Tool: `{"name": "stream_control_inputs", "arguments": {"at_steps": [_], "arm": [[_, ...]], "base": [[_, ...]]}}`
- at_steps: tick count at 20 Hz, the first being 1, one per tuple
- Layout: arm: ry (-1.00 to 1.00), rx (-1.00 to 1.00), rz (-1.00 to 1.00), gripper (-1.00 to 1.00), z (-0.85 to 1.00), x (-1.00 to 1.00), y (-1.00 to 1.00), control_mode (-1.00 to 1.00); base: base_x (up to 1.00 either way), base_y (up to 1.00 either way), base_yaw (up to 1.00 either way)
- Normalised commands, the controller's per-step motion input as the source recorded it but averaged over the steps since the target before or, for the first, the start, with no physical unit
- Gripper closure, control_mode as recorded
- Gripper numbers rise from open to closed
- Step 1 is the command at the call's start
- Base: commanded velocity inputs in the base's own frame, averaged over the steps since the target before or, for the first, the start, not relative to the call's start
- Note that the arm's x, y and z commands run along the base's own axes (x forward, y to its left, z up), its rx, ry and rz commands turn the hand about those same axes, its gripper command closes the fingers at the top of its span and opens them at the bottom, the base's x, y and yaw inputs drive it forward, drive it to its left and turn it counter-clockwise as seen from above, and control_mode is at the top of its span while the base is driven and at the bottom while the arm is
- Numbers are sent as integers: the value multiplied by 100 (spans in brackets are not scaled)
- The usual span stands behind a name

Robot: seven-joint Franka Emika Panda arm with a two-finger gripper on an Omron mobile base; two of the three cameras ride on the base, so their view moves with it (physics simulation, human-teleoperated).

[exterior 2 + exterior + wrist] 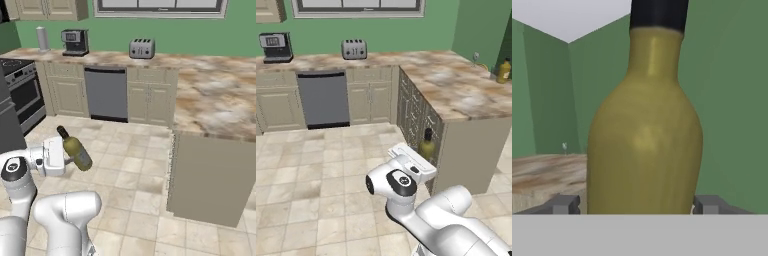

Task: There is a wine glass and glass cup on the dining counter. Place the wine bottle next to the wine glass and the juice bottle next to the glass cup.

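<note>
Hand view — fingers (562,204) clamp wine bottle (644,135).

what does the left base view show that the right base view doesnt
Left base view: the juice bottle standing at the far right edge of the dining counter.
Right base view: a stove at left, and the wine bottle tilted in the end effector.
Both: the wine bottle, toaster, coffee machine, dishwasher.

Place: a rendered home kitchen was shown.
Evidence: cream cabinets (67,92), a steel dishwasher (106,94), a silver toaster (142,48), a black coffee machine (75,42) and marbled stone countertops (456,85) were seen.
</note>
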Motion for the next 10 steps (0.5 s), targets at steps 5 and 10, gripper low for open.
{"name": "stream_control_inputs", "arguments": {"at_steps": [5,10], "arm": [[0,0,0,100,0,0,0,100],[0,0,0,100,0,0,0,100]], "base": [[3,-75,0],[5,-75,0]]}}
